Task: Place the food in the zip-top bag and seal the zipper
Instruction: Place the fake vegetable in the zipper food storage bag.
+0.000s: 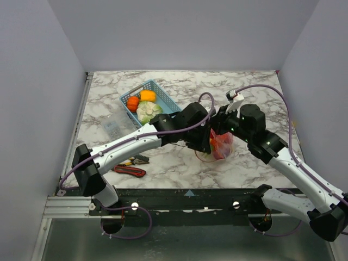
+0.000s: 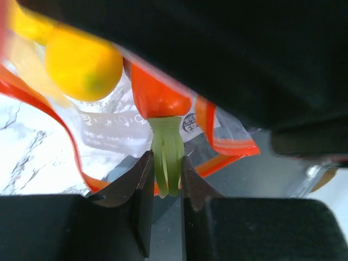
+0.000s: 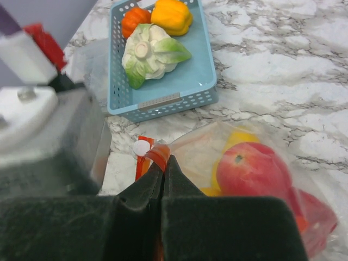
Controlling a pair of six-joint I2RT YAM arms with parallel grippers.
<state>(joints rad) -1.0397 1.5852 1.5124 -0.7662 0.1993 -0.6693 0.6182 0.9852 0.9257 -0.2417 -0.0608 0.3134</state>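
Left end effector [image 2: 165, 169] on food [image 2: 160, 95] stem; right end effector [image 3: 163, 163], zipper [image 3: 157, 154] edge.

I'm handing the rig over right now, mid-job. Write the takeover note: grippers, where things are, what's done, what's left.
Left gripper: shut on the green stem of a red-orange toy vegetable, held at the mouth of the zip-top bag.
Right gripper: shut on the zipper edge, holding the bag's mouth.
Done: a red fruit and a yellow fruit are in the bag.
Left: drop the red-orange one in. Bag the cabbage, yellow pepper and orange toy, which sit in the blue basket. Then seal the zipper, which is not yet closed.
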